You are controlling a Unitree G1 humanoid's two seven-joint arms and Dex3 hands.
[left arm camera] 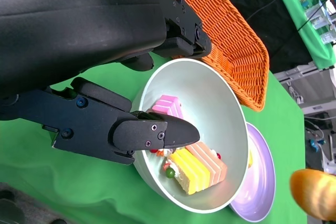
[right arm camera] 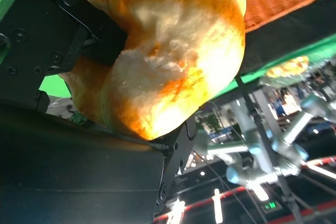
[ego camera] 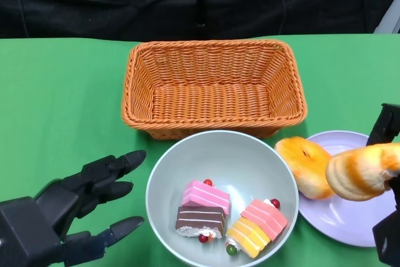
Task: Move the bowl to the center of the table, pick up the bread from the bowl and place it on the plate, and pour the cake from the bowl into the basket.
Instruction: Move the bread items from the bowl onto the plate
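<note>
Right hand: black hand (ego camera: 389,182) at the right edge of the head frame, gripping a golden-brown elongated bread roll (ego camera: 362,171); its own wrist view shows the fingers (right arm camera: 63,30) clamped against the bread (right arm camera: 173,51).
Held bread: raised over the right part of the round lilac plate (ego camera: 350,220), not touching it as far as the head view shows; seen also at the lower right of the left wrist view (left arm camera: 315,192).
Left hand: black hand (ego camera: 81,207) at the lower left of the head frame, fingers spread apart and holding nothing, just left of the bowl; in its wrist view the fingertips (left arm camera: 173,132) sit against or over the bowl's near rim, contact unclear.
Bowl: pale grey-green round bowl (ego camera: 250,154), lower centre of the head frame, on the green table (ego camera: 56,92), just below the basket and beside the plate.
Cake: four layered slices in the bowl, a pink one (ego camera: 206,195), a brown chocolate one (ego camera: 200,220), a yellow one and a salmon-pink one (ego camera: 257,226), with small red and green berries among them.
Second bread: round orange bun (ego camera: 304,166) lying on the plate's left edge, beside the bowl's right rim.
Basket: rectangular orange wicker basket (ego camera: 212,85), upper centre of the head frame, nothing visible inside it.
</note>
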